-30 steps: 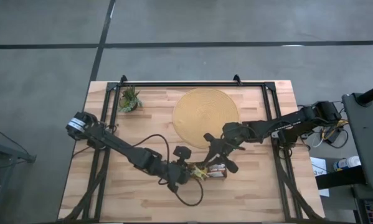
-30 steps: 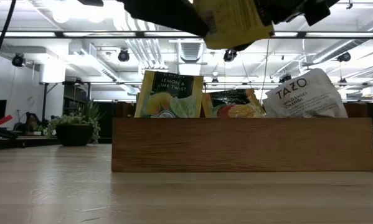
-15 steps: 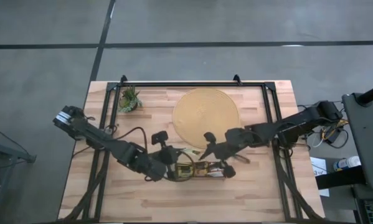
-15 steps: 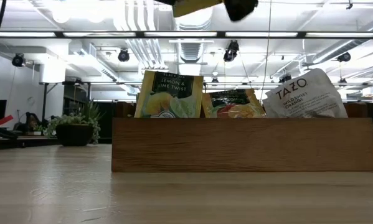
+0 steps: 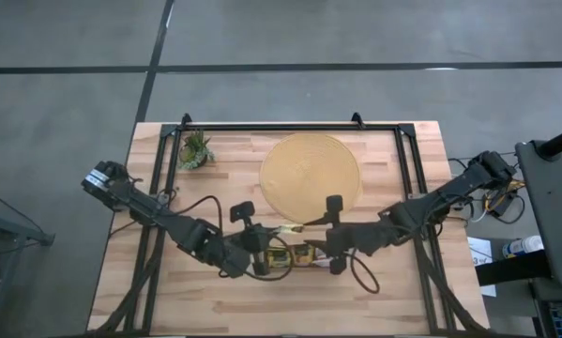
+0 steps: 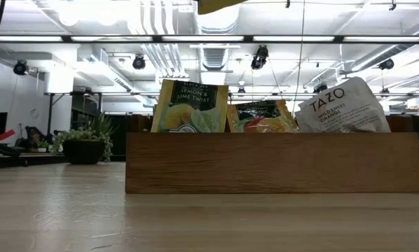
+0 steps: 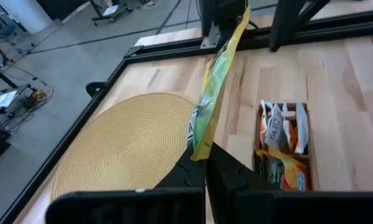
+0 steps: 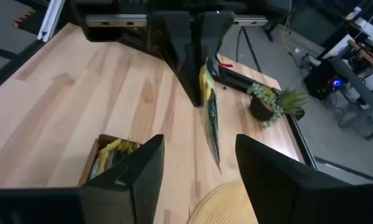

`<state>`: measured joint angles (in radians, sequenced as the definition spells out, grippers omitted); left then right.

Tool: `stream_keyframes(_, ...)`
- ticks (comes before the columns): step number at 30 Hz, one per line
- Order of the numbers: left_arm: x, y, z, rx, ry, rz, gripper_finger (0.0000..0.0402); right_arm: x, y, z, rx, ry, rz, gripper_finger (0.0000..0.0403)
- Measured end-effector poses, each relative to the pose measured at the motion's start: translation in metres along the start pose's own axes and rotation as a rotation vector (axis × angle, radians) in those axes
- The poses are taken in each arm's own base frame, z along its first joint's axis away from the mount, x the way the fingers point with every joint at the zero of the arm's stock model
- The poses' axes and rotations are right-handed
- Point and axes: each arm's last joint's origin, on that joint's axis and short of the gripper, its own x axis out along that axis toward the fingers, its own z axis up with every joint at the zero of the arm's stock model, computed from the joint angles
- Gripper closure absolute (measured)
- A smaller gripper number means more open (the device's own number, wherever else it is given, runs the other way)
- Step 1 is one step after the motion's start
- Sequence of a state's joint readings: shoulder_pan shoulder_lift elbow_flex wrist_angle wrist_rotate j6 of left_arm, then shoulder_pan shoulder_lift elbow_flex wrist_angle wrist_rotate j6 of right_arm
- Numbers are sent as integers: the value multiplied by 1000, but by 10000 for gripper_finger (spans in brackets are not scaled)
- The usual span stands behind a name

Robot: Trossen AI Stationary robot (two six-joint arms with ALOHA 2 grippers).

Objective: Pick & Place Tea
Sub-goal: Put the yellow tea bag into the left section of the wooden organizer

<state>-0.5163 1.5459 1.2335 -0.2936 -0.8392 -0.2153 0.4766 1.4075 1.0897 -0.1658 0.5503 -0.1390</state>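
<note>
My left gripper (image 5: 275, 240) is shut on one yellow tea sachet (image 7: 214, 87), held high over the table between the round woven mat (image 5: 311, 176) and the brown wooden tray (image 6: 272, 162). In the low view only the sachet's lower edge (image 6: 219, 5) shows at the top. My right gripper (image 8: 198, 165) faces the sachet (image 8: 210, 118) from the table's right side, open and short of it. More tea sachets (image 6: 192, 106) stand upright in the tray, leaning on its walls. My left gripper pinches the sachet's corner (image 7: 198, 149) between its two fingers. The fingers come from the table's left side, slanting a little downward. The sachet sticks out on edge ahead of the fingertips, lifted clear of the table and the tray.
A small green plant (image 5: 195, 150) in a pot stands at the far left corner. A black metal frame (image 5: 290, 126) runs along the table's far edge and down both sides. Bare wood (image 5: 205, 305) lies along the near edge.
My left gripper has risen and drawn back toward the table's left, rolling its wrist, and the sachet has gone up almost out of the low view. My right gripper has risen, turning level toward the sachet.
</note>
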Motion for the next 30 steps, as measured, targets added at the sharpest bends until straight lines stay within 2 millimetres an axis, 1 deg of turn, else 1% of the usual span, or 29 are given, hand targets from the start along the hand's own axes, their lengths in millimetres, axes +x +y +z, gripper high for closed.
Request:
stream_keyframes(4, 1, -3, 5, -26, -43, -20, 401, 2, 0, -1, 14, -21, -10, 209)
stream_keyframes(8, 5, -9, 6, 3, -60, -85, 401, 5, -2, 3, 59, -76, -21, 209)
stream_keyframes(13, 5, -11, 9, 10, -82, -116, 401, 6, -1, 1, 94, -66, -11, 214)
stream_keyframes(15, 5, -11, 8, 15, -81, -116, 401, 6, -1, 0, 118, -61, -13, 231)
stream_keyframes(17, 5, -11, 9, 17, -82, -115, 402, 6, 0, 0, 128, -62, -2, 264)
stream_keyframes(21, 5, -11, 9, 27, -84, -119, 402, 6, 2, -2, 114, -48, 80, 371)
stream_keyframes(24, 5, -11, 9, 84, -86, -117, 401, 6, 2, -2, 135, -48, 83, 387)
stream_keyframes(27, 6, -11, 7, 120, -83, -115, 396, 6, 2, -3, 144, -37, 84, 390)
stream_keyframes(30, 6, -11, 4, 162, -73, -112, 380, 6, 2, -3, 166, -25, 85, 391)
